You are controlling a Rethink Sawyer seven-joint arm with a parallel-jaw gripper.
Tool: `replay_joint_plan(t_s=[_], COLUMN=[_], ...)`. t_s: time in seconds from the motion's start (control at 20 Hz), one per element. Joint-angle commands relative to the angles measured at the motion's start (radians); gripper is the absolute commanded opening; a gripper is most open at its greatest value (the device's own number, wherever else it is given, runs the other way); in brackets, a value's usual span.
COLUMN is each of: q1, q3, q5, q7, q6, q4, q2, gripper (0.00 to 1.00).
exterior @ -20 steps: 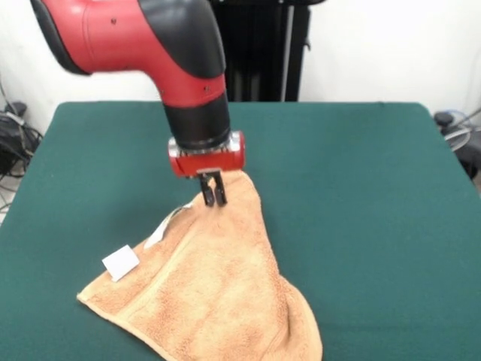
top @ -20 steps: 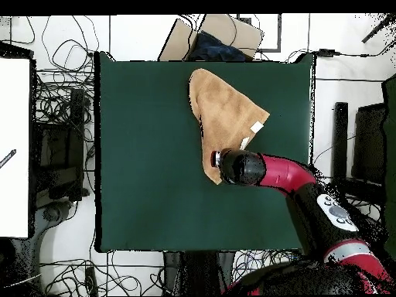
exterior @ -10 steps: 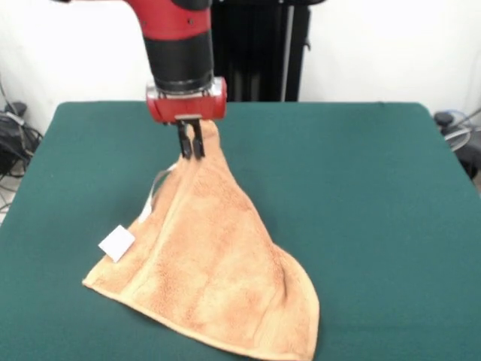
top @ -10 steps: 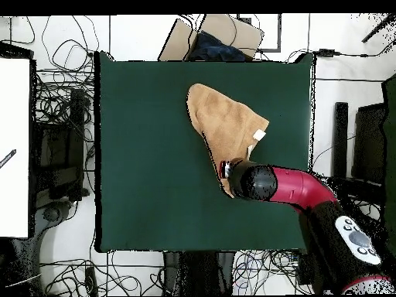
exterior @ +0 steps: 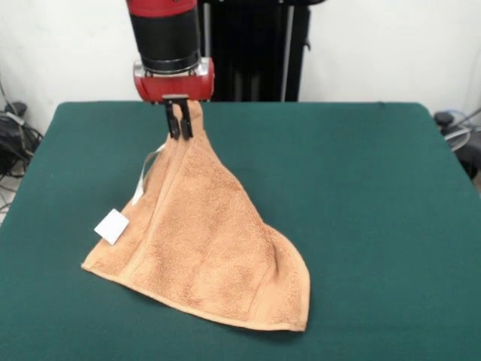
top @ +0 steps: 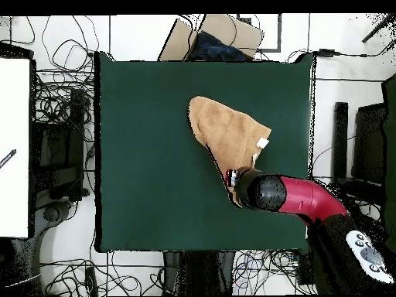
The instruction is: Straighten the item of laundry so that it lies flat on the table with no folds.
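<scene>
The arm [exterior: 164, 34] hangs vertical, wrist down, its fingers [exterior: 177, 120] pinching the towel [exterior: 203, 241] by one raised corner; the rest drapes folded onto the tabletop [exterior: 361, 195].

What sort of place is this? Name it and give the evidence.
Probably a robotics lab: a red arm's claw grips a towel on a green felt table, with tangled cables on the floor around it.

The light is bright and even, with no glare. The towel [exterior: 203, 241] throws only a thin, soft shadow on the green table [exterior: 361, 195]. The front view is sharp; the overhead view looks coarser.
</scene>
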Motion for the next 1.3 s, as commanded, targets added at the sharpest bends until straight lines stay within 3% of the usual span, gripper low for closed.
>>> replay_joint_plan(t_s=[0.05, 0.2, 0.6, 0.95, 1.3], q1=[0.005, 0.030, 0.255, 0.421, 0.515], q3=[-0.052, -0.073, -0.188, -0.296, -0.266], q5=[-0.004, -0.012, 0.066, 0.137, 0.252], q7=[0.087, 0.142, 0.356, 0.437, 0.432], q6=[0.066, -0.007, -0.092, -0.168, -0.147], q4=[0.090, 0.128, 0.275, 0.316, 0.302], q2=[-0.017, -0.043, -0.186, -0.210, -0.188], gripper=[0.00, 0.00, 0.00, 0.00, 0.00])
